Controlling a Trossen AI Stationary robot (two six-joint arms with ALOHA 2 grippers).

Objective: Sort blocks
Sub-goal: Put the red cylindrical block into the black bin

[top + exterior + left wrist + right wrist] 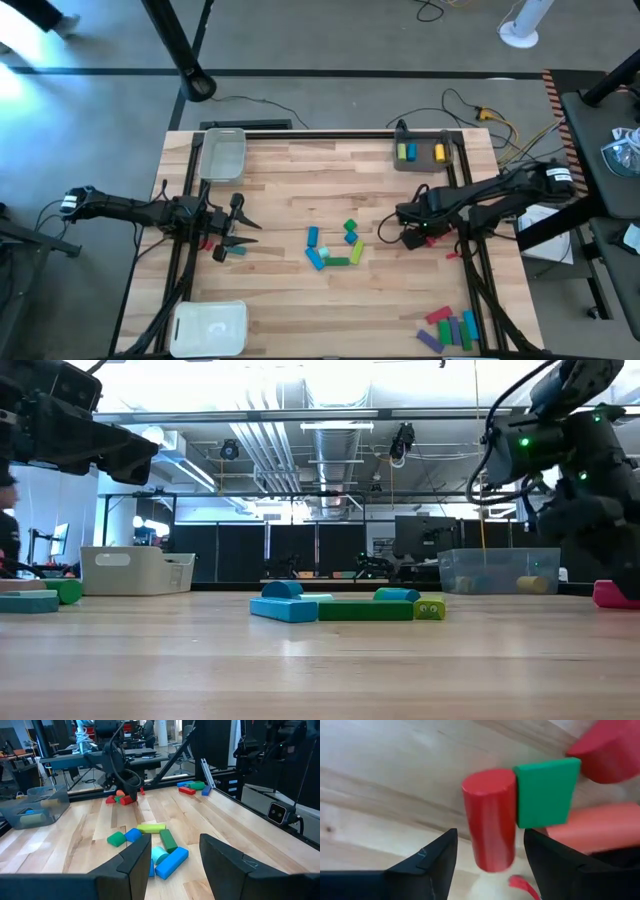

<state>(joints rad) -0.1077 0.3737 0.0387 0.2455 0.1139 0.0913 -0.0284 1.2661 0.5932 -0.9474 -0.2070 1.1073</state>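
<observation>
A cluster of blue, teal, green and yellow blocks (335,247) lies flat mid-table, also in the left wrist view as blocks (155,847). My left gripper (243,225) hovers open to their left, near a teal block (235,252) and a red one (206,243). My right gripper (404,226) is open over a small group on the right. Its fingers stand either side of a red cylinder (490,817) lying on the wood. A green block (545,795) and other red blocks (602,827) lie against the cylinder.
A clear tray (222,155) stands at the far left. A grey tray (422,152) with yellow and blue blocks stands at the far right. A white tray (210,326) sits at the near left. Several more blocks (450,328) lie at the near right.
</observation>
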